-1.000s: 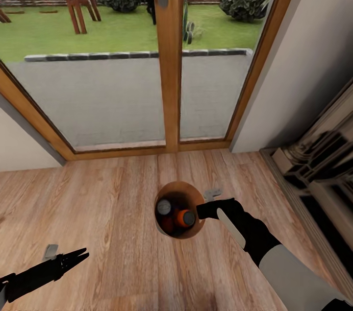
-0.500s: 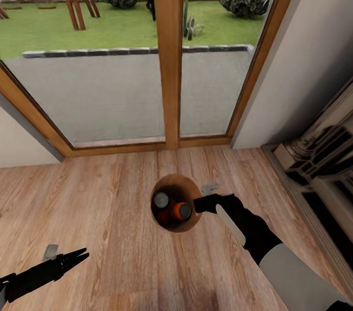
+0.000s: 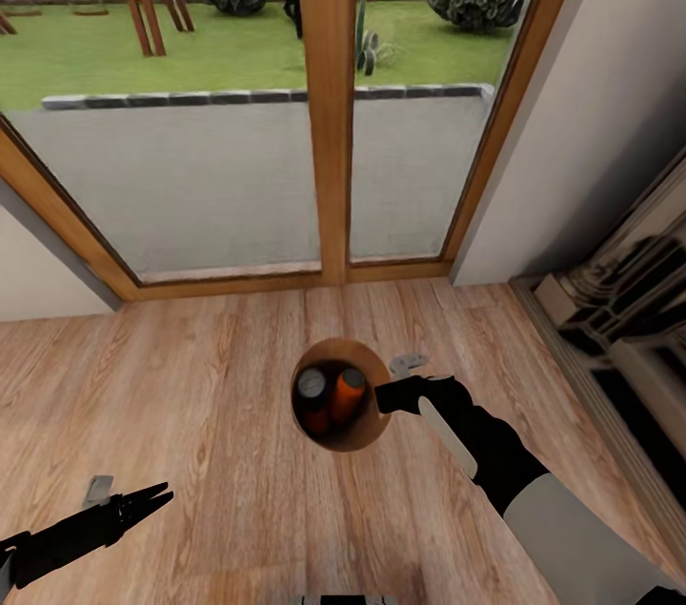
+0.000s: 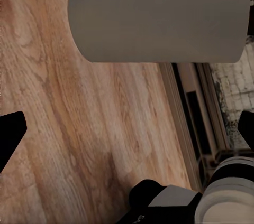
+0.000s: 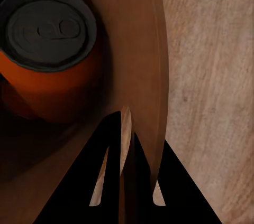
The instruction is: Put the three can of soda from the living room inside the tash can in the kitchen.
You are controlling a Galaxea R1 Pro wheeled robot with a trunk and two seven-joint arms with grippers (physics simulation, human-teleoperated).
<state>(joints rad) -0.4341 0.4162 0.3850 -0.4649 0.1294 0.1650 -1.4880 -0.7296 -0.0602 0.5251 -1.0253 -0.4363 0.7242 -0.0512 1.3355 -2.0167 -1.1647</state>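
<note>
Since a second before, the whole scene had slid a little in the head view, so the robot's head or base had shifted; the bucket (image 3: 340, 394) sat slightly further toward eleven o'clock, and the cans inside it had rolled into a new lie.

From where I stood, the right hand (image 3: 384, 394) was pinched shut on the bucket's rim at its three o'clock edge, one finger inside the copper wall and one outside, as the right wrist view showed plainly. The bucket hung clear above the wooden floor (image 3: 191, 395), tilted a little. Inside it I could make out a silver-topped can (image 3: 312, 385) and an orange can (image 3: 349, 388) beside it; a further patch of orange showed below them, but whether all three cans were there I could not tell.

The left hand (image 3: 157, 496) waited at seven o'clock, low over the floor, its fingers spread and holding nothing.

Straight ahead at twelve o'clock stood the glass doors (image 3: 324, 100), with the dark fireplace surround (image 3: 619, 300) at three o'clock, so this was the living room. By my reckoning the cans were already loaded, and what remained was carrying the bucket to the kitchen and setting it down there.
</note>
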